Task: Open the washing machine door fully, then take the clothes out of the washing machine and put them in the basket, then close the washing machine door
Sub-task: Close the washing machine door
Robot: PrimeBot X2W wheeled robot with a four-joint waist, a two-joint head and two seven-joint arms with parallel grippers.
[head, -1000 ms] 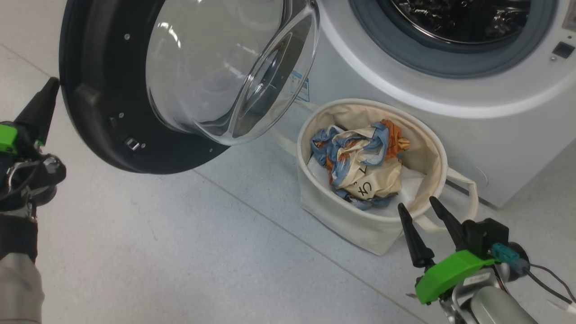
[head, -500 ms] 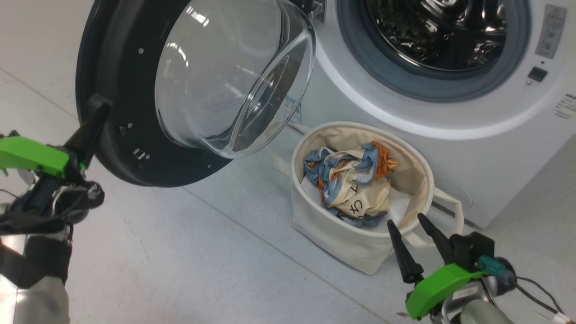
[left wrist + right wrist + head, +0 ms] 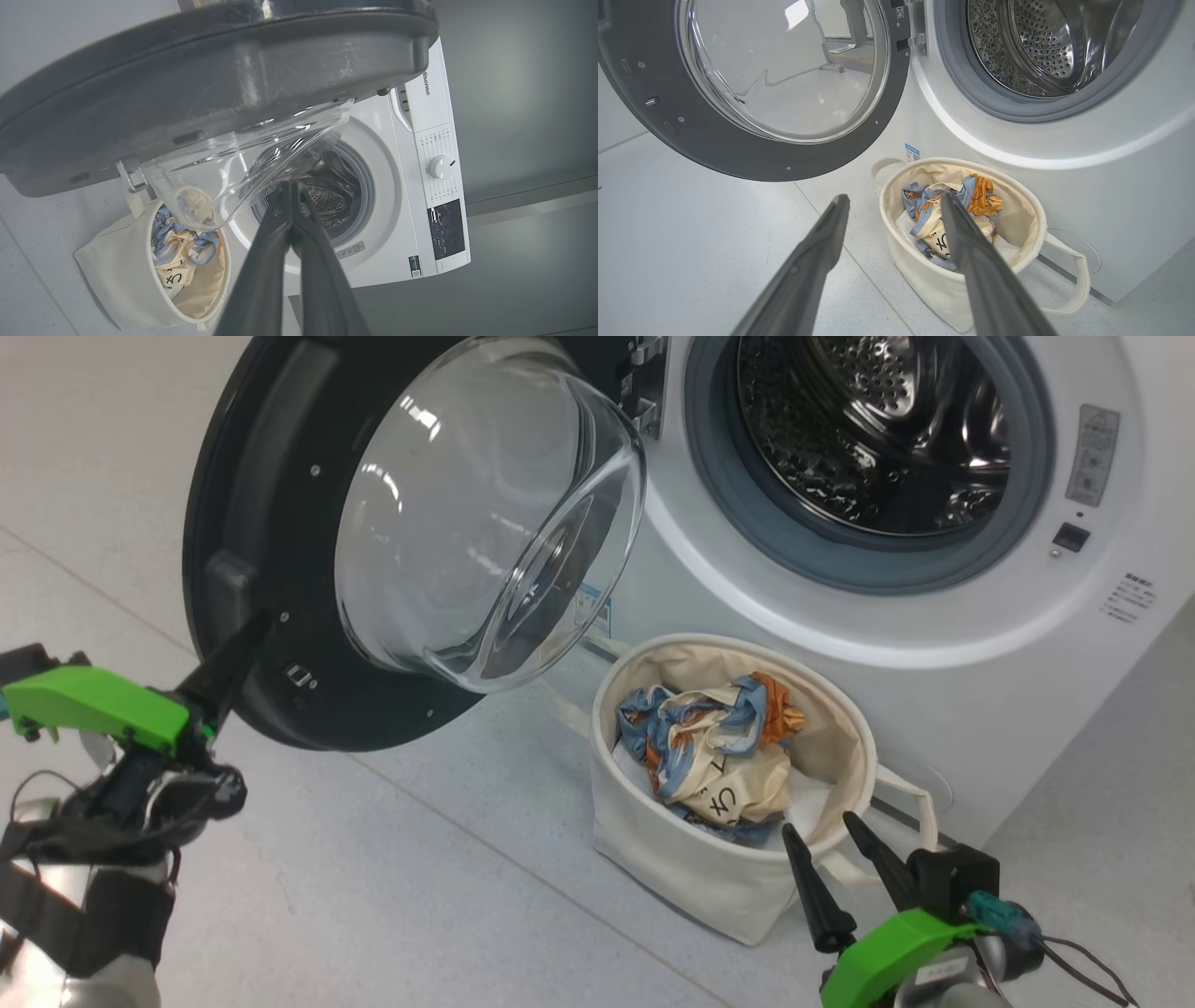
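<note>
The washing machine door stands swung open to the left, its black rim around a clear glass dome. The steel drum of the white washing machine shows no clothes inside. Light blue, orange and cream clothes lie in the cream basket on the floor in front of the machine. My left gripper is shut and holds nothing. Its tip lies over the door's lower left rim; whether they touch I cannot tell. My right gripper stands open beside the basket's near rim, with nothing between its fingers.
Pale grey floor tiles stretch left of the basket under the open door. In the left wrist view the door's edge hangs just above my shut left gripper, which points towards the drum. In the right wrist view a loop handle sticks out from the basket.
The head camera has tilted up, so more of the drum shows. My left gripper has moved right, from beside the door's outer edge onto its lower left rim. The right gripper stays by the basket.
</note>
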